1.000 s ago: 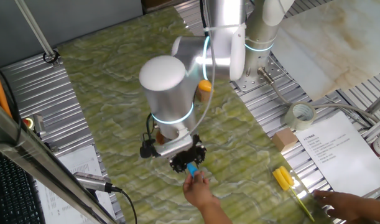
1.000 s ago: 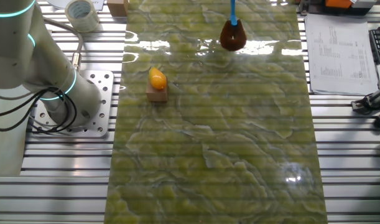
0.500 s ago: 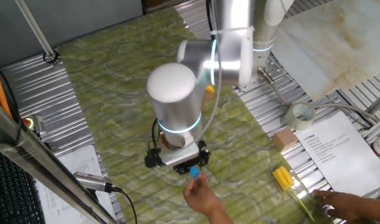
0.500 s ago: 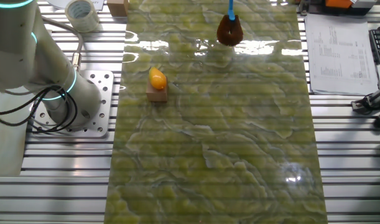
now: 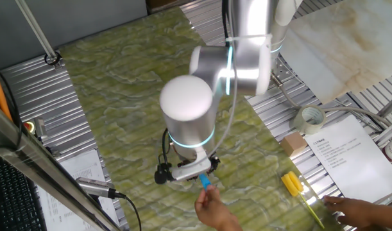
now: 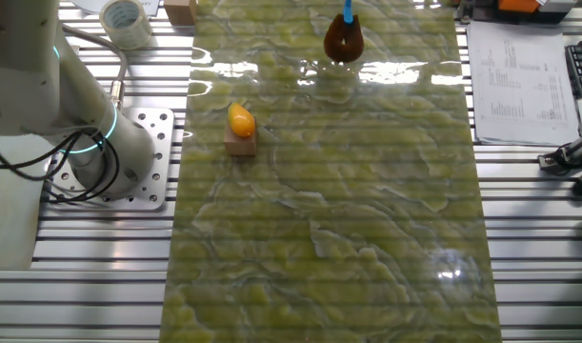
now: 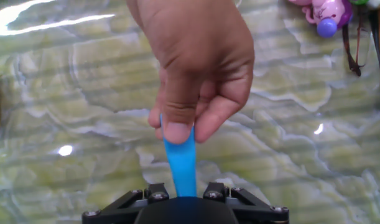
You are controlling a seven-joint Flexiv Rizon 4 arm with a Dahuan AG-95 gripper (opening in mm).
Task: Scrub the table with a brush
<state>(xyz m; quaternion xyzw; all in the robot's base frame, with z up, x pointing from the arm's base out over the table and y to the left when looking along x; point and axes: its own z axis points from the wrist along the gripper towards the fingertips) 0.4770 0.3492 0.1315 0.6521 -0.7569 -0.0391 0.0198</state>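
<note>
The brush has a light-blue handle (image 7: 182, 158) that runs up from between my gripper's (image 7: 183, 194) finger blocks. A person's hand (image 7: 193, 62) pinches the handle's far end. In one fixed view my gripper (image 5: 194, 172) hangs over the near part of the green-yellow table (image 5: 112, 96), with the blue handle (image 5: 205, 181) sticking out toward the hand (image 5: 215, 208). In the other fixed view the reddish-brown tuft (image 6: 343, 40) shows at the table's far edge (image 6: 367, 238); the gripper is out of that frame. The jaws look partly open.
A yellow-orange object on a small wooden block (image 6: 240, 131) stands on the table near the arm's base. A tape roll (image 5: 309, 119), printed sheets (image 5: 340, 151), a yellow tool (image 5: 293, 184) and another hand (image 5: 356, 208) lie at the right.
My arm has moved toward the table's near edge, carrying the brush. The person's hand has followed and still holds the handle. The tuft has shifted with it.
</note>
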